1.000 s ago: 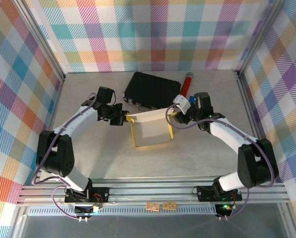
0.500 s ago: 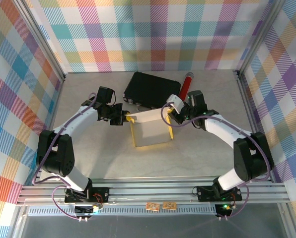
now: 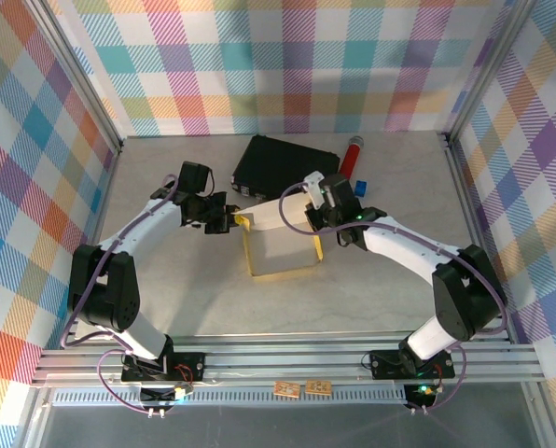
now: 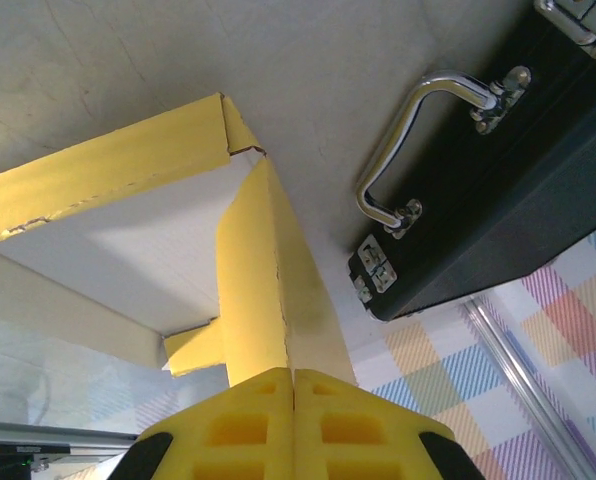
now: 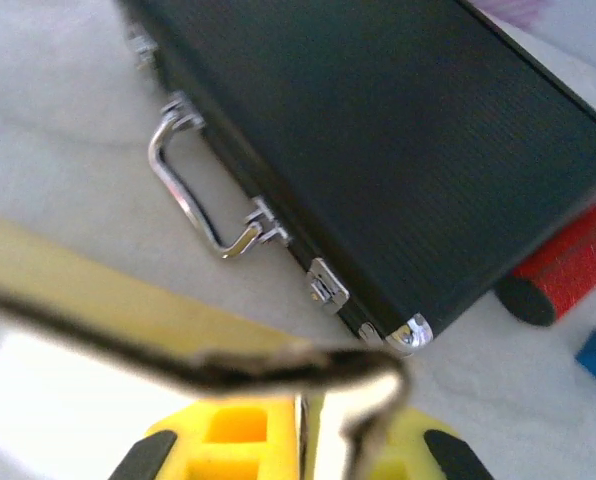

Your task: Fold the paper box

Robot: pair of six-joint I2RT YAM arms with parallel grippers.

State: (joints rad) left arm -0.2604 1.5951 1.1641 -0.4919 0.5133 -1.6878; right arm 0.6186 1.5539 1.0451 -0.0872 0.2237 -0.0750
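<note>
Grips on bright yellow cardboard paper box, middle of worktop.
Left end effector and right end effector clamp opposite ends of its crosswise far wall.

The bright yellow thin-cardboard paper box stands half-formed at the middle of the tabletop. Its yellow walls are upright at 3, 6 and 9 o'clock, the whitish inside shows, and a long whitish flap is lifted along its 12 o'clock edge.
</note>
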